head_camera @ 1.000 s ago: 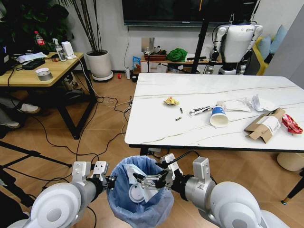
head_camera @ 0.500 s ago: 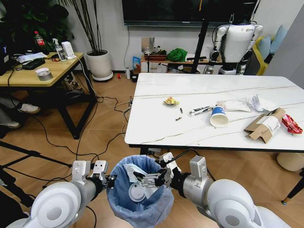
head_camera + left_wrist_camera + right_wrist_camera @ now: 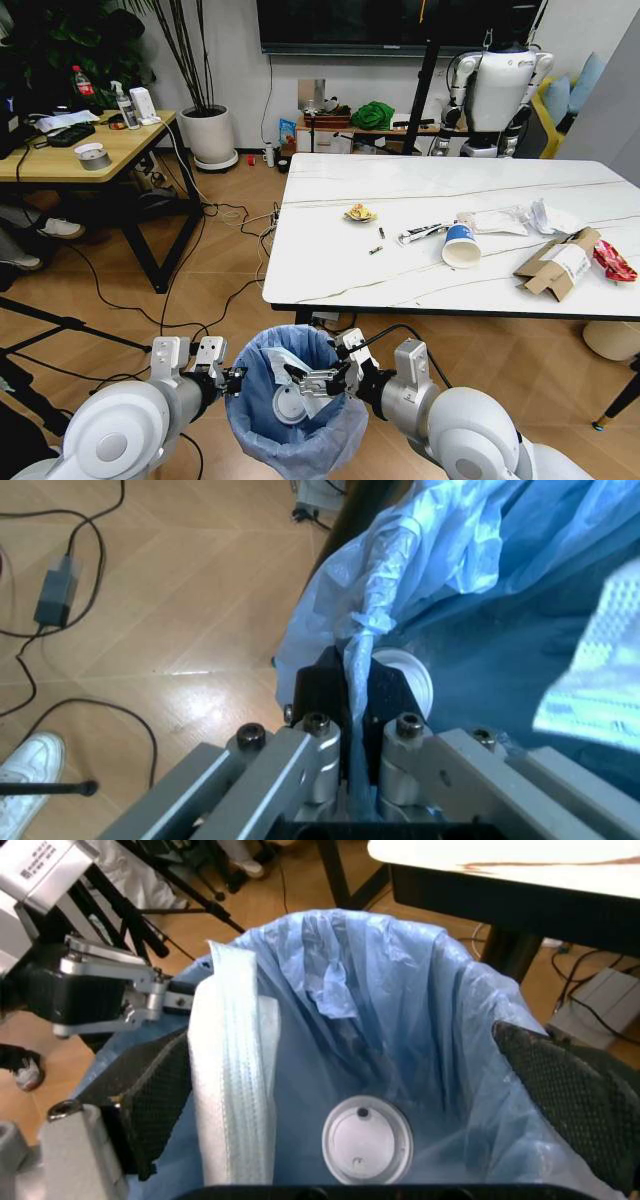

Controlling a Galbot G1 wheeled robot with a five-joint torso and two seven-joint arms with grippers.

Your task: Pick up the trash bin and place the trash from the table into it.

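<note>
Head view: bin (image 3: 296,400) low in front of the counter (image 3: 330,260), left hand (image 3: 226,380) at its rim, right hand (image 3: 318,378) over the opening; cup (image 3: 461,245) and box (image 3: 556,263) on the counter.
Left wrist: left hand (image 3: 352,705) clamped on the rim.
Right wrist: right hand (image 3: 350,1102) spread wide over the bin (image 3: 380,1005).

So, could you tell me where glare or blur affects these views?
Head view: evenly lit and sharp, soft sheen on the table. Left wrist view: a bright glare patch on the wooden floor, and the trash bin bag looks soft up close. Right wrist view: the right gripper's fingers frame the bin, their grip texture clear.
</note>
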